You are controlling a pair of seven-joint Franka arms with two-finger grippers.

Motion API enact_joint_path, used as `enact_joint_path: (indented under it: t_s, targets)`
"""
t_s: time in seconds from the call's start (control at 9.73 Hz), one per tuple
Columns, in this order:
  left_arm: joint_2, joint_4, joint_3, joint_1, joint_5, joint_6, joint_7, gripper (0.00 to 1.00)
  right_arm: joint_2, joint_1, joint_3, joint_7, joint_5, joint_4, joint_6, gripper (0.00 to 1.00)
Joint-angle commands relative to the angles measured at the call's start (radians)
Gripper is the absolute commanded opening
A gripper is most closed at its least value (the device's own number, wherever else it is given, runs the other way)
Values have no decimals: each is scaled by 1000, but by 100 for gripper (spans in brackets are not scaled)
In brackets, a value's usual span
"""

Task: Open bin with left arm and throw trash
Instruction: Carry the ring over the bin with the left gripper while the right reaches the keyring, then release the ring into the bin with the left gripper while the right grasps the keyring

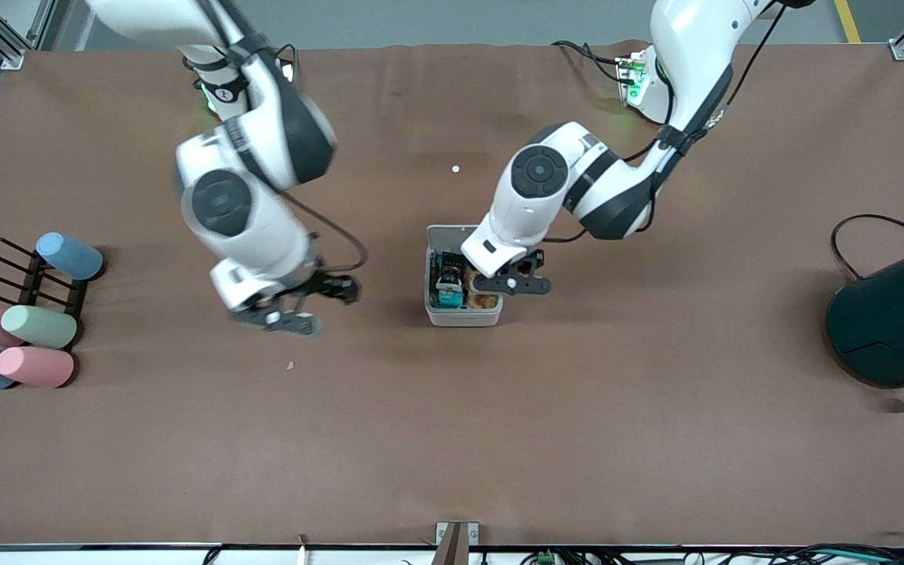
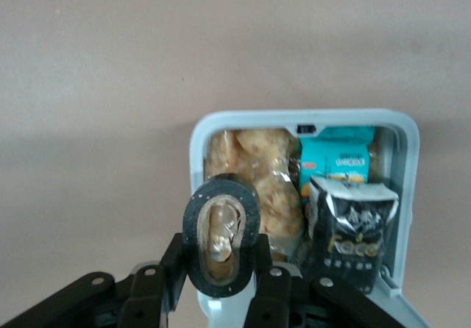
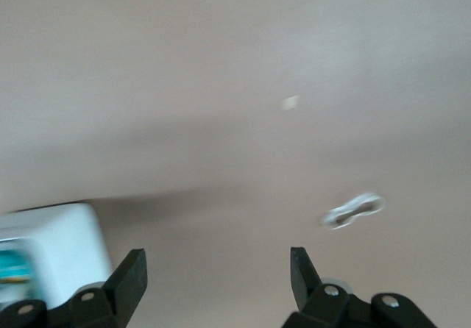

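Observation:
The white bin (image 1: 464, 318) stands mid-table with its lid (image 1: 452, 233) raised. My left gripper (image 1: 511, 282) hangs over the bin's edge toward the left arm's end. In the left wrist view the left gripper (image 2: 221, 253) is shut on a dark tape roll (image 2: 221, 187), held upright over the bin's rim (image 2: 401, 133). A black wrapper (image 2: 353, 232), a teal packet (image 2: 335, 159) and a tan crinkled bag (image 2: 254, 159) lie inside. My right gripper (image 1: 287, 314) is open and empty over bare table, beside the bin toward the right arm's end (image 3: 218, 273). A small pale loop (image 3: 353, 210) lies on the table.
Pastel cups (image 1: 38, 326) and a dark rack (image 1: 28, 275) sit at the right arm's end of the table. A large dark teal container (image 1: 895, 314) with a cable stands at the left arm's end. A white speck (image 1: 456, 168) and a tan crumb (image 1: 290, 365) lie on the brown cloth.

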Motion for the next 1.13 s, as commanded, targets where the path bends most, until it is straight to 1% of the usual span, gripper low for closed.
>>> enact_joint_path:
  t_s: [0.0,0.1,0.21,0.31,0.41,0.51,0.62,0.82,0.92,1.03]
  targets:
    - [-9,-4,0,-11,19,-36,-40,2,-71,-166,24,-201,23,-160,23,90]
    - [-3,-8,0,-12,19,-55,-41,4,-66,-191,21,-261,23,-200,59,90]
    - [0,-6,-1,-15,19,-69,-60,10,-69,-224,21,-362,23,-272,134,90]
    - [3,-9,-1,-17,19,-72,-69,23,-74,-235,21,-424,23,-355,212,92]
    - [11,-9,-1,-18,19,-75,-72,75,-86,-234,21,-426,23,-454,322,96]
    - [19,-3,-1,-28,18,-75,-75,100,-108,-237,22,-409,38,-556,442,99]
    - [20,-3,-1,-37,19,-75,-90,100,-124,-232,19,-336,122,-626,496,99]
    - [14,-3,0,-32,21,-80,-90,100,-122,-226,19,-46,135,-641,498,99]
    - [11,11,2,-28,23,-113,-83,100,-120,-205,19,90,135,-643,495,99]
    - [0,52,8,-15,23,-170,-63,100,-118,-194,19,211,135,-652,494,99]
